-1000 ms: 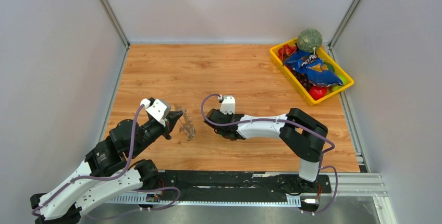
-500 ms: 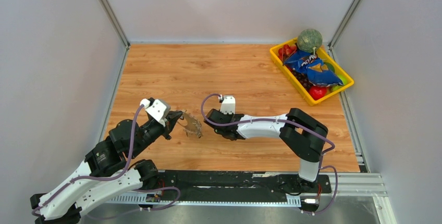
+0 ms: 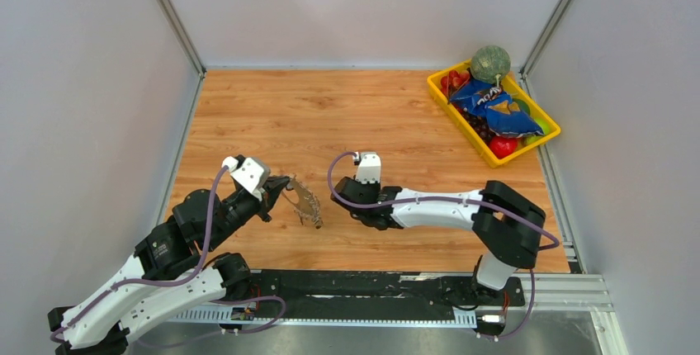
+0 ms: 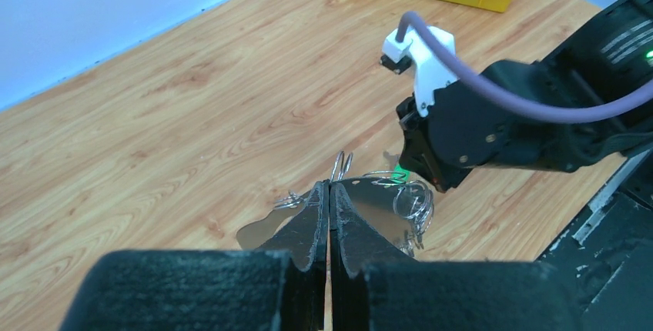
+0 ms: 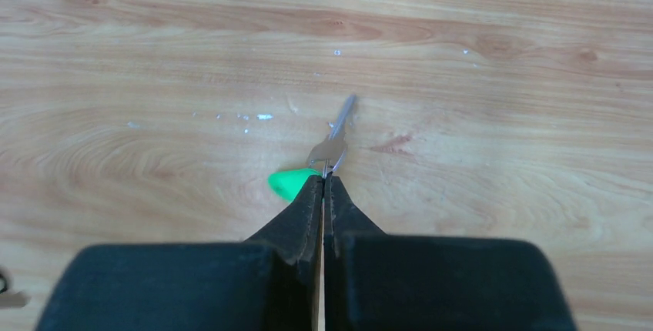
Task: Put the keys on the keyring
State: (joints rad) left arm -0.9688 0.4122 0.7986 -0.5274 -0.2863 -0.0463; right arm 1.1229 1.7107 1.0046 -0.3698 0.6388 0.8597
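My left gripper [image 4: 329, 185] is shut on the keyring [image 3: 304, 201], a thin grey hoop fringed with small silver keys. It is held off the table and slants toward the right arm. Wire loops and keys [image 4: 412, 200] hang past the left fingertips. My right gripper [image 5: 323, 178] is shut on the keys [image 5: 336, 135]. One silver key sticks out ahead of its tips, and the green tag [image 5: 289, 182] is beside them on the left. I cannot tell whether the keys touch the wood. In the left wrist view the right gripper [image 4: 423, 177] is just right of the hoop, apart from it.
A yellow tray [image 3: 456, 118] holding a blue bag, red fruit and a green melon stands at the back right corner. Grey walls close in the table on three sides. A black rail [image 3: 371, 285] runs along the near edge.
The right gripper closed on the keys and the arm shifted slightly right. The keyring in the left gripper swayed and turned a little.
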